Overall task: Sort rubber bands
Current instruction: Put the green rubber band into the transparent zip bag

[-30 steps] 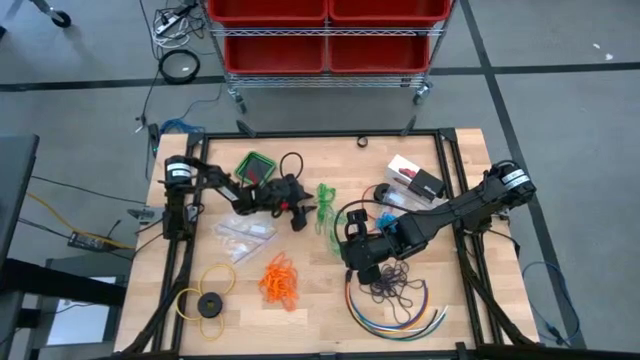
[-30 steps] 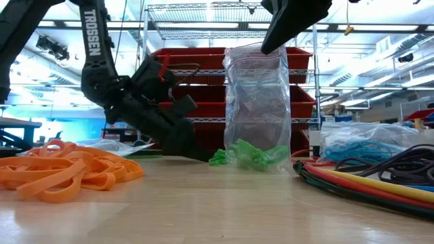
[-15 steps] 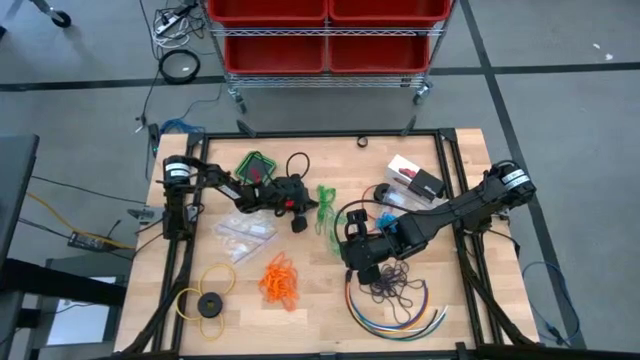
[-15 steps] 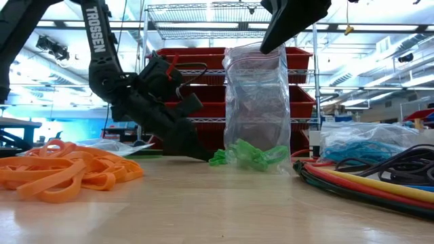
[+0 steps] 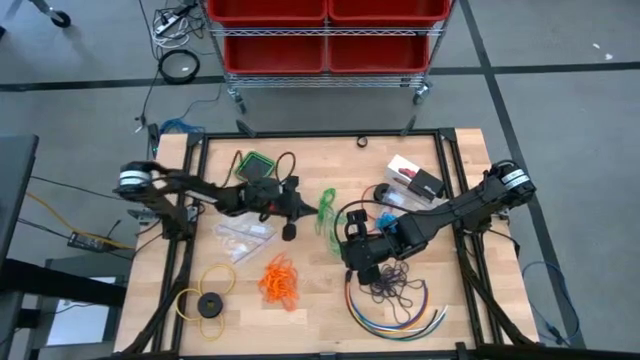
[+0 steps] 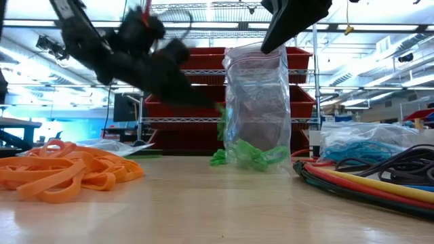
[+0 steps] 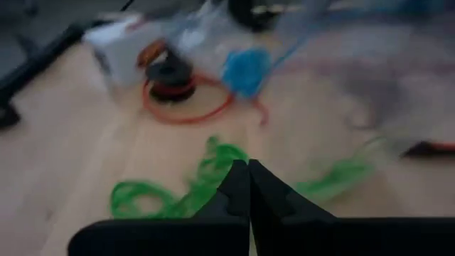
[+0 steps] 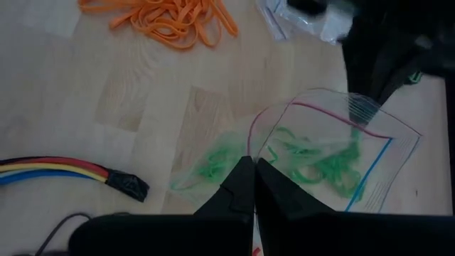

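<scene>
My left gripper [image 7: 248, 186] is pressed together, its fingers [image 7: 238, 190] pinching green rubber bands [image 7: 202, 185] that trail off its tips, raised above the wooden table [image 5: 310, 290]. Just beyond the tips stands a clear zip bag [image 6: 258, 108] with more green bands at its bottom. My right gripper [image 8: 253, 186] is clamped on that bag's top edge, holding it upright. Behind my left gripper lie flat clear bags [image 5: 243, 235]; farther off, the orange rubber bands [image 5: 279, 281]. Past the right gripper sit the dark purple bands [image 5: 392, 284] and blue bands [image 5: 391, 195].
</scene>
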You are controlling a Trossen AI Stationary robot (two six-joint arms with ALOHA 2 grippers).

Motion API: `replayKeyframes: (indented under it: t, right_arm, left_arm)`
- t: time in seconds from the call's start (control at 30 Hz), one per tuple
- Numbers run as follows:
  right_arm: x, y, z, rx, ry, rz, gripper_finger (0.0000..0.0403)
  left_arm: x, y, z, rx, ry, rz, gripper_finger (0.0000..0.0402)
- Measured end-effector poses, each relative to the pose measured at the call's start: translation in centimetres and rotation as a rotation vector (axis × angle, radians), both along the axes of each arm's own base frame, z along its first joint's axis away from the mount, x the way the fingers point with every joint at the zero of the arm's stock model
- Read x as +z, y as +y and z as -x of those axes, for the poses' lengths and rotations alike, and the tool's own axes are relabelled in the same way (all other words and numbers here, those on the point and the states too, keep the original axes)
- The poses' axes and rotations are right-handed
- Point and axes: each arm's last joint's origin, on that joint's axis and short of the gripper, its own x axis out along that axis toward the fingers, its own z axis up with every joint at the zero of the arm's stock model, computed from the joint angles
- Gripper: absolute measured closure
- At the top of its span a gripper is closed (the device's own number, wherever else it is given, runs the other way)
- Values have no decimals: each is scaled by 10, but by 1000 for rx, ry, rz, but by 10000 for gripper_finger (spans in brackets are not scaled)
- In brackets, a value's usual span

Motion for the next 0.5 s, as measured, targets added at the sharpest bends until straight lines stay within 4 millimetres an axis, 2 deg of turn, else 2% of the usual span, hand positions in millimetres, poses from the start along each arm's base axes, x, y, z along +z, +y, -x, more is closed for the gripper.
replayKeyframes:
  t: [0.13, 0.3, 0.4, 0.5]
  right_arm:
    - [0, 0, 0, 0, -3, -1, 403]
    - [0, 0, 0, -3, -6, -5, 403]
    - [0, 1, 0, -3, -7, -5, 403]
    - [0, 1, 0, -3, -7, -6, 403]
  left_arm:
    - [37, -6, 10, -9, -131, -29, 401]
    - [54, -11, 17, -32, -186, -10, 401]
    - [51, -8, 19, 64, -137, -30, 401]
    - [33, 8, 19, 211, 127, -53, 401]
